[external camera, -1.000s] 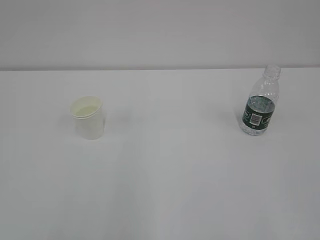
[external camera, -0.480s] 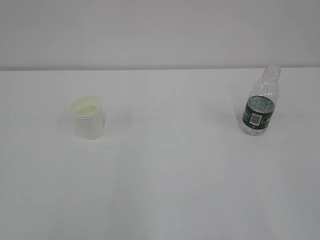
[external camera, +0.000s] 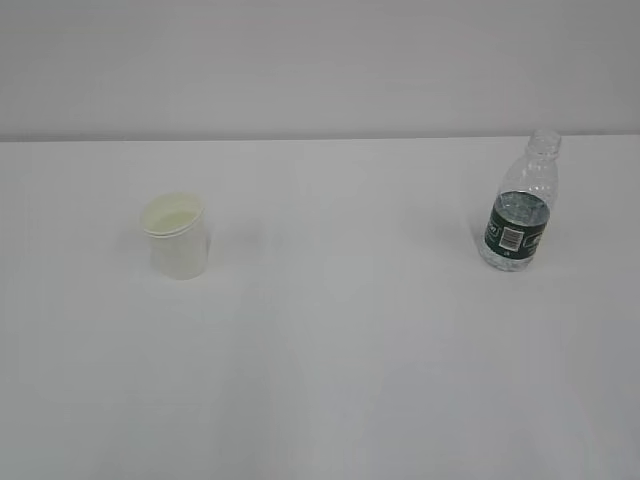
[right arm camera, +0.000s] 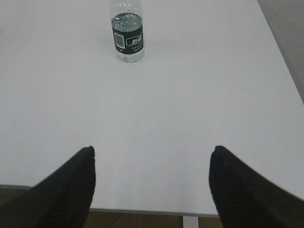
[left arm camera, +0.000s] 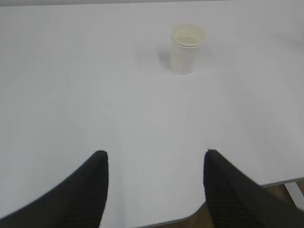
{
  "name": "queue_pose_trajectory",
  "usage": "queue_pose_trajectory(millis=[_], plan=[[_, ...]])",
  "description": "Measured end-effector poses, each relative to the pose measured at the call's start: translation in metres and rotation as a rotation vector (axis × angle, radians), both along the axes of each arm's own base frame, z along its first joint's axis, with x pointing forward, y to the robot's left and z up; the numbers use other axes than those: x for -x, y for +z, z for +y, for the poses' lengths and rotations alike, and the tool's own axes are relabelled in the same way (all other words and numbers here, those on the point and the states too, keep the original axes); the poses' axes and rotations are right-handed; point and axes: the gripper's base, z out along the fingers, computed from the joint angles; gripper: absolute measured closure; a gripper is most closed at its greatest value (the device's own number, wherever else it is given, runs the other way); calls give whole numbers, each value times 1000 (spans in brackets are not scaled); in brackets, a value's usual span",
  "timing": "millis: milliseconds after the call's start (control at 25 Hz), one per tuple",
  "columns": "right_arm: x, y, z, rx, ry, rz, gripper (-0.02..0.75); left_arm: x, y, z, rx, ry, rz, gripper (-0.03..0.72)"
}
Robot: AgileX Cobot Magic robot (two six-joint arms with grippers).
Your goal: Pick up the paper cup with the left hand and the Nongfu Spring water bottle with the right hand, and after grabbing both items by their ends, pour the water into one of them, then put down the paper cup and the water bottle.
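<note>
The white paper cup [external camera: 177,236] stands upright on the left of the white table, its cream inside showing; the left wrist view has the paper cup [left arm camera: 186,48] far ahead. The Nongfu Spring water bottle [external camera: 518,214], clear with a dark green label and no cap, stands upright on the right; it shows far ahead as the bottle [right arm camera: 127,35] in the right wrist view. My left gripper [left arm camera: 155,154] is open over the table's near edge, nothing between its fingers. My right gripper [right arm camera: 152,151] is open too, also at the near edge and empty. Neither arm appears in the exterior view.
The white table [external camera: 340,340] runs back to a pale wall. Its near edge [right arm camera: 142,210] lies just under both grippers, and its right edge [right arm camera: 280,52] shows in the right wrist view with grey floor beyond.
</note>
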Motion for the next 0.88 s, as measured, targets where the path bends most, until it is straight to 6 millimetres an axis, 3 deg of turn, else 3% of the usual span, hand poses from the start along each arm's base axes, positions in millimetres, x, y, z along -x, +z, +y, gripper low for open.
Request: queue_pose_trajectory(millis=[200, 680, 880], plan=[[0, 0, 0, 0, -4, 0, 183, 0, 0, 0, 0, 26, 0, 238], [0, 0, 1, 0, -100, -1, 183, 5, 0, -2, 0, 324, 0, 238], [0, 0, 1, 0, -120, -1, 183, 6, 0, -3, 0, 373, 0, 239]])
